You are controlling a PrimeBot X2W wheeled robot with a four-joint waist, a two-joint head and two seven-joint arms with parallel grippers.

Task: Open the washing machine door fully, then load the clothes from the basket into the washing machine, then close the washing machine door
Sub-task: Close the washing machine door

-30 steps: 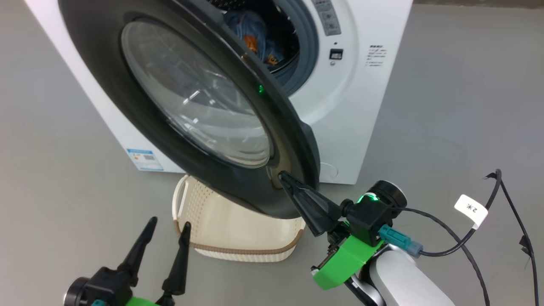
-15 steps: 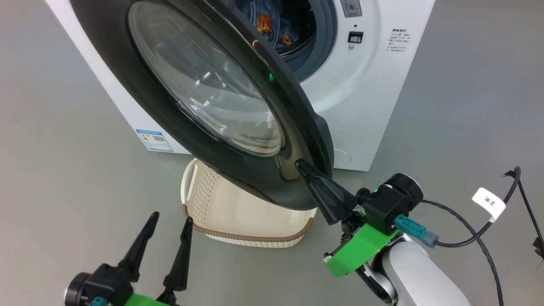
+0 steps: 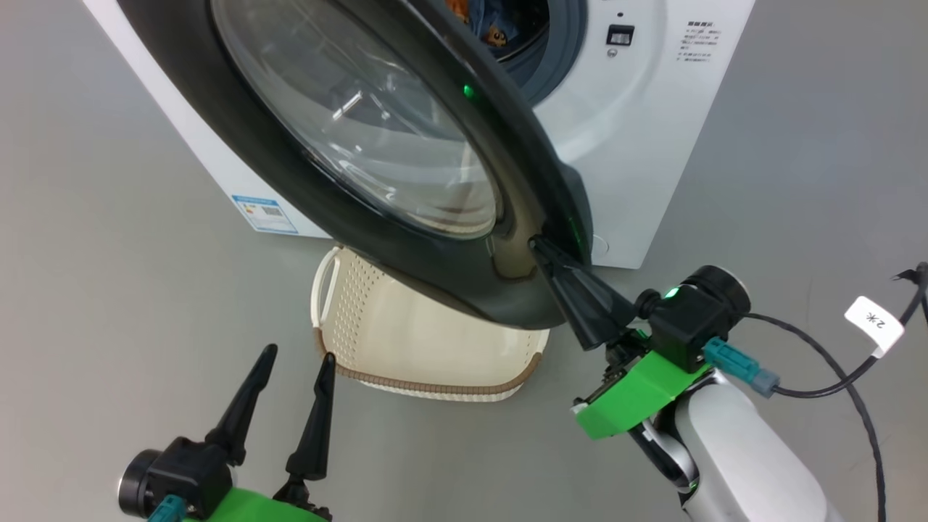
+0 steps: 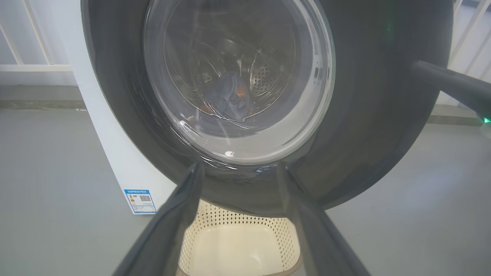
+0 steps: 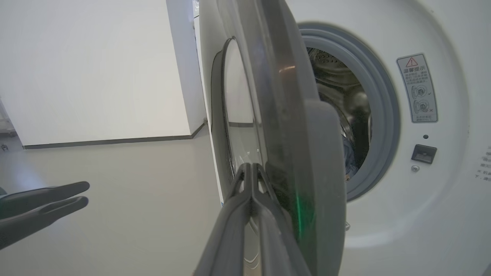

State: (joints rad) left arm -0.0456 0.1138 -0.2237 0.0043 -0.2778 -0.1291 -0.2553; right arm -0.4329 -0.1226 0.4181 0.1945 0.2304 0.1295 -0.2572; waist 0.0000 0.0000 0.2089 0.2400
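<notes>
The washing machine door (image 3: 406, 239), black-rimmed with a domed glass window, stands partly open over the front of the white washing machine (image 3: 638, 145). My right gripper (image 3: 538, 245) is shut, and its tip presses on the door's outer face near the free edge (image 5: 250, 166). Blue bear-print clothes (image 3: 486, 18) lie in the drum and show through the glass (image 4: 228, 97). The cream basket (image 3: 435, 388) sits on the floor under the door, its inside bare (image 4: 238, 245). Low at the left, my left gripper (image 3: 299, 354) is open and holds nothing (image 4: 239, 168).
Grey floor surrounds the machine. A black cable with a white tag (image 3: 873, 325) trails from my right wrist at the right. The grey gasket (image 5: 383, 115) rings the drum opening. A white wall (image 5: 96, 69) stands beyond the machine's left side.
The head camera has shifted. The door, with my right gripper's tip on it, has swung slightly closer to the machine's front. My left gripper has stayed open in place.
</notes>
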